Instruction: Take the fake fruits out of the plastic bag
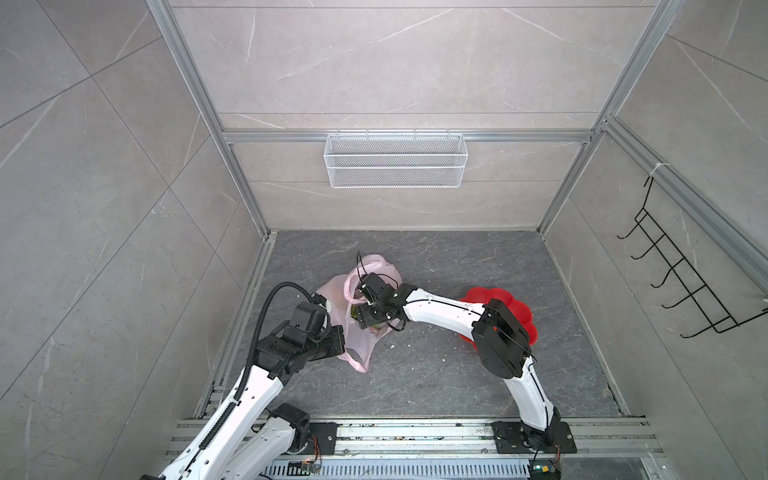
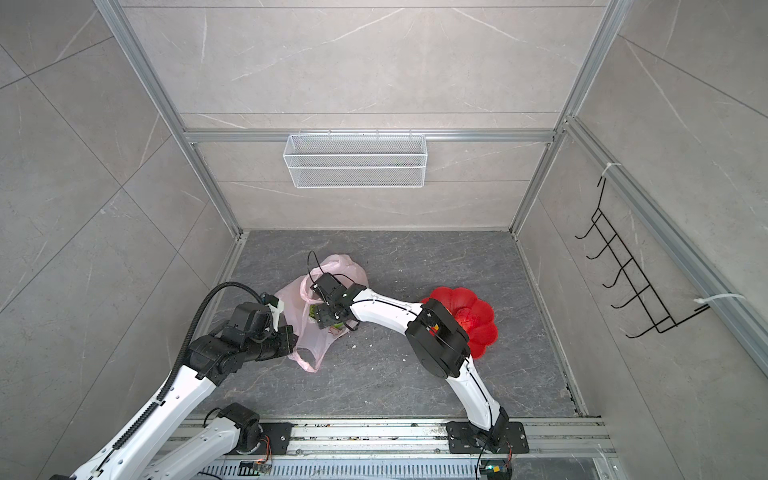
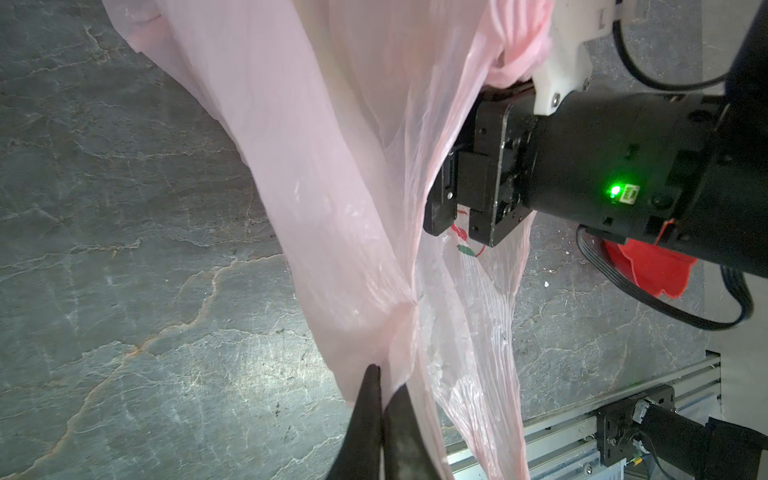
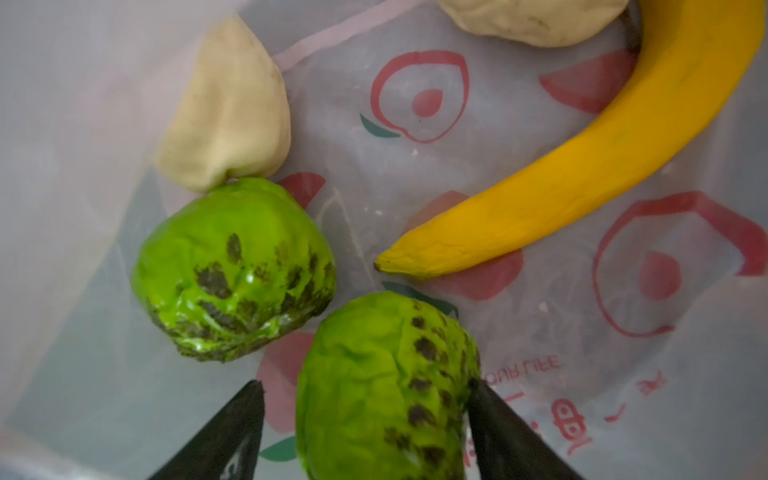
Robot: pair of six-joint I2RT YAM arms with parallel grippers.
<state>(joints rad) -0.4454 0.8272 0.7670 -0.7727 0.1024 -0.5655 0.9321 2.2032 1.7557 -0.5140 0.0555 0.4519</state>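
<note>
**Item 1.** Thin translucent pale-pink crinkly plastic bag [image 1: 362, 343] with a red fruit print.
- Location: on the dark grey stone-look tabletop [image 1: 457, 374]. A fold of film is nipped between the closed fingertips of the left gripper [image 3: 385, 380], and the rest hangs away ahead of it.
- Handling, as judged: near weightless, limp, slippery and easily torn. Take it by gathered film or a loop handle, never by a single sheet.

**Item 2.** Bumpy green toy ball [image 4: 386, 386] with dark flecks.
- Location: inside the bag, between the fingers of the right gripper [image 4: 365, 383]. The jaws stand apart, one finger at the ball's flank and a gap showing at the other, so it is not clamped.
- Handling, as judged: light, glossy and rounded, so likely to squirt out of a shallow pinch. Take it across the widest girth with the fingers set deep.

**Item 3.** Second bumpy green ball [image 4: 235, 270].
- Location: just beyond the same fingertips, off to one side, near the first ball.
- Handling: as for item 2.

**Item 4.** Long yellow banana [image 4: 582, 166].
- Location: ahead of the right gripper, its tip pointing back toward it.
- Handling, as judged: light, matte and fairly stiff. Take it across the narrow width at mid-length.

**Item 5.** Two knobbly cream lumps [image 4: 228, 112] [image 4: 536, 20].
- Location: farthest ahead of the right gripper. One rests against the second green ball.
- Handling, as judged: irregular in shape. Grip where they are narrowest.

**Item 6.** Red flower-shaped plate [image 2: 484, 328].
- Location: outside the bag, well behind the right gripper, beside its arm.
- Not a fruit.
</note>
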